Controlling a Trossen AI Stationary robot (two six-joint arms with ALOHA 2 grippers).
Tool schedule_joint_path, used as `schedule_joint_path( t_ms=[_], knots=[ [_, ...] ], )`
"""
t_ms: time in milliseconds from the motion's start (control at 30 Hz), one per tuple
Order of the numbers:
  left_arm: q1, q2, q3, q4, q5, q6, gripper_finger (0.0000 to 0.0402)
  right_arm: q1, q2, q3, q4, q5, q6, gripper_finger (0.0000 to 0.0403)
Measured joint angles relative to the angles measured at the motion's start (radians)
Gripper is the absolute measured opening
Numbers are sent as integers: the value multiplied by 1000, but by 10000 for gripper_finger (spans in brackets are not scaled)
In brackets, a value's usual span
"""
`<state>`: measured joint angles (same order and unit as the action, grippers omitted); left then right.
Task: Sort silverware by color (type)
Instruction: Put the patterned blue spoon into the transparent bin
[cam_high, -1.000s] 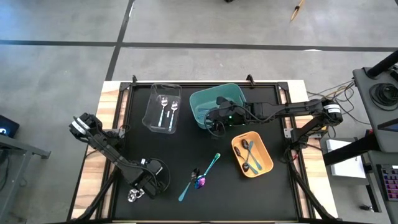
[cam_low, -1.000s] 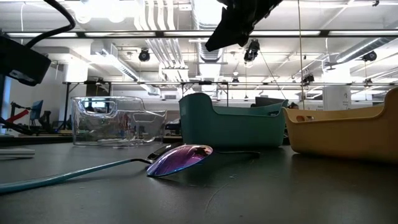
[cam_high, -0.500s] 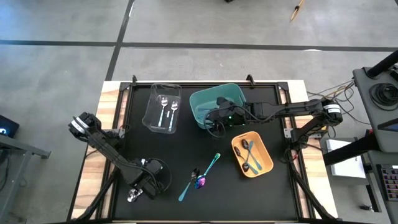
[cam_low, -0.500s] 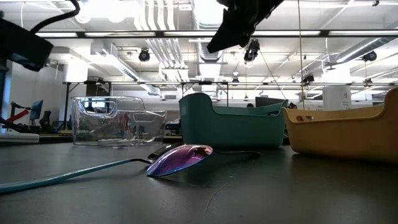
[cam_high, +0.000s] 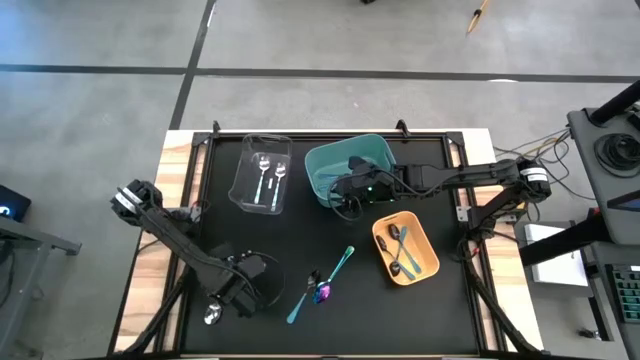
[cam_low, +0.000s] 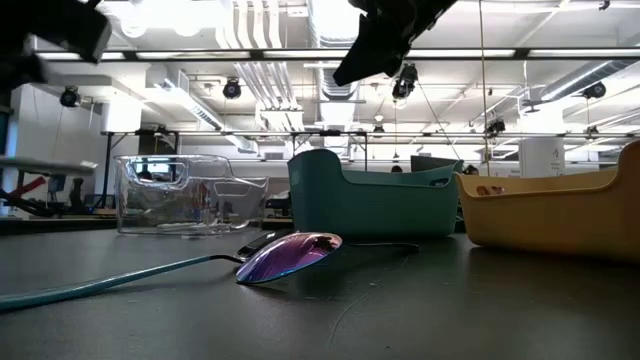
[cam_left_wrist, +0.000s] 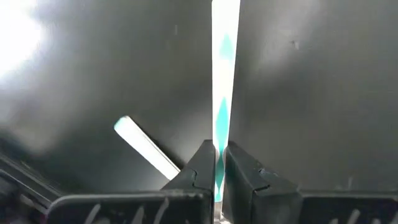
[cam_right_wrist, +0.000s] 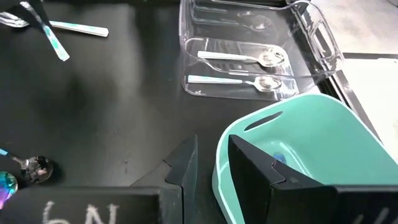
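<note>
My left gripper (cam_high: 240, 288) stands at the mat's near left, pointing down, shut on a silver utensil (cam_left_wrist: 224, 74). A second silver piece (cam_left_wrist: 146, 146) lies flat on the mat beside it. A teal-handled spoon (cam_high: 335, 268) with a dark bowl and an iridescent purple spoon (cam_high: 322, 293) lie near the mat's middle front. My right gripper (cam_right_wrist: 208, 171) hovers open above the teal bin (cam_high: 345, 165), with nothing between its fingers. My left gripper pinches the silver utensil's flat handle (cam_left_wrist: 218, 163) between its two fingertips, coming from above and pointing down. The handle runs straight out past the fingers. In the right wrist view the utensil (cam_right_wrist: 46, 31) slants down, tilted over the mat.
A clear bin (cam_high: 262, 172) at the far left holds two silver spoons. An orange bin (cam_high: 405, 250) at the right holds dark spoons. The teal bin's rim (cam_right_wrist: 273, 118) lies just under my right gripper. The mat stretches between the bins and the front edge.
My left gripper has risen from the mat and rolled about its own line while staying shut, taking the silver utensil up with it. The other silver piece has stayed on the mat.
</note>
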<state>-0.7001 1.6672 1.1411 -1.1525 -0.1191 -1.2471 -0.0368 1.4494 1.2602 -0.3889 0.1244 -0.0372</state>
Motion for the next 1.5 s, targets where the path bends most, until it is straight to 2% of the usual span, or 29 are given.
schedule_joint_path(
  t_ms=[300, 533, 667, 867, 1000, 1133, 1300, 1500],
  knots=[
    [21, 4, 96, -58, -177, 347, 0, 0, 0, 0, 5, -152, 41, 82],
    [25, 37, 141, -108, -326, 585, 0, 13, 25, 0, 13, -185, 106, 82],
    [31, 43, 141, -118, -384, 703, 0, 24, 48, 0, 20, -199, 154, 82],
    [38, 43, 141, -134, -425, 868, 5, 29, 76, 0, 82, -309, 244, 83],
    [42, 43, 140, -136, -465, 964, 6, 45, 93, 0, 118, -316, 296, 102],
    [49, 43, 140, -135, -473, 1028, 7, 71, 114, 4, 137, -316, 316, 137],
    [57, 43, 140, -128, -546, 1080, 8, 100, 148, 24, 155, -316, 298, 179],
    [65, 43, 140, -128, -616, 1135, 8, 116, 195, 29, 201, -308, 251, 194]
  ],
)
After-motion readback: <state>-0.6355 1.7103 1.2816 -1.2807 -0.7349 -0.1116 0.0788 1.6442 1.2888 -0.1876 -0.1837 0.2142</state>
